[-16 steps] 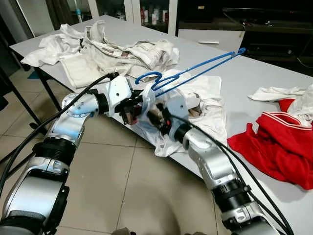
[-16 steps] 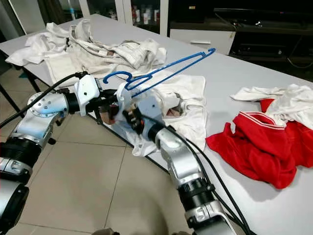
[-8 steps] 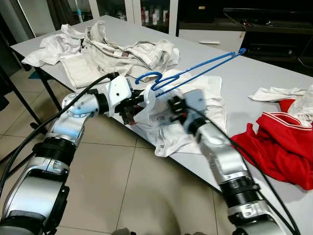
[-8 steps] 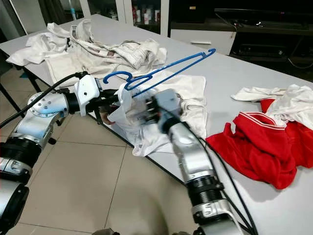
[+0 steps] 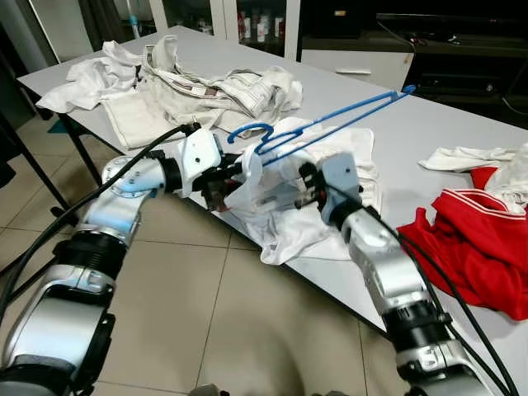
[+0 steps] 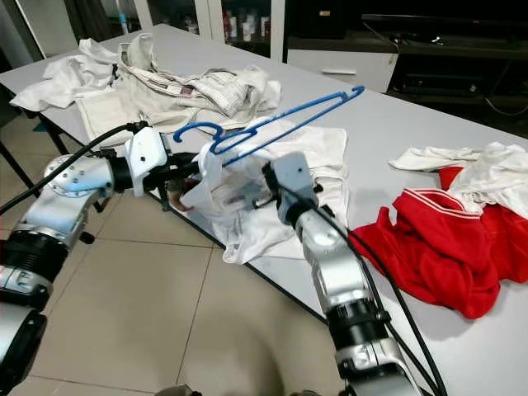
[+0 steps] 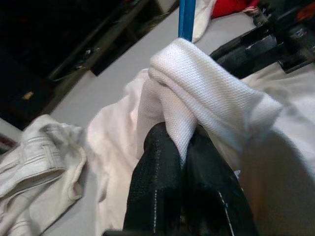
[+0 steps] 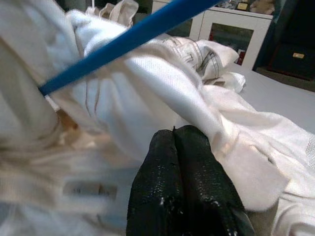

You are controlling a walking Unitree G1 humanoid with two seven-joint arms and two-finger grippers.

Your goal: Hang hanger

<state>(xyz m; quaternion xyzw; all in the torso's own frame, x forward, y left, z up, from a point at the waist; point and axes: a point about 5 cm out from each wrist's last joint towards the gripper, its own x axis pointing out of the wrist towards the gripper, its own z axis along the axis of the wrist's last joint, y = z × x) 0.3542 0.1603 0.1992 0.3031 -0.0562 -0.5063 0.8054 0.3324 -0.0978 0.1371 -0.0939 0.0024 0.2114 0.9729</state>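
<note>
Centrally in the left eye view, our left gripper (image 5: pixel 233 176) pinches the white mesh shirt (image 5: pixel 318 194) at the grey table (image 5: pixel 429 124) edge; a slim blue plastic hanger (image 5: pixel 330 122) slants above it. Both wrist views show our black fingers (image 7: pixel 170 187) clamped together, only the left ones on cloth.

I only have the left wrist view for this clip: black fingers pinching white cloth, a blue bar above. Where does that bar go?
Observer: It belongs to a blue hanger; its far end sticks up over the table, outside the white shirt.
Operator: And the hook?
Observer: The hook hangs free in the air, just above the left claw.
Operator: Is the other arm helping?
Observer: Not right now, the right claw is shut but empty, near the same shirt.
</note>
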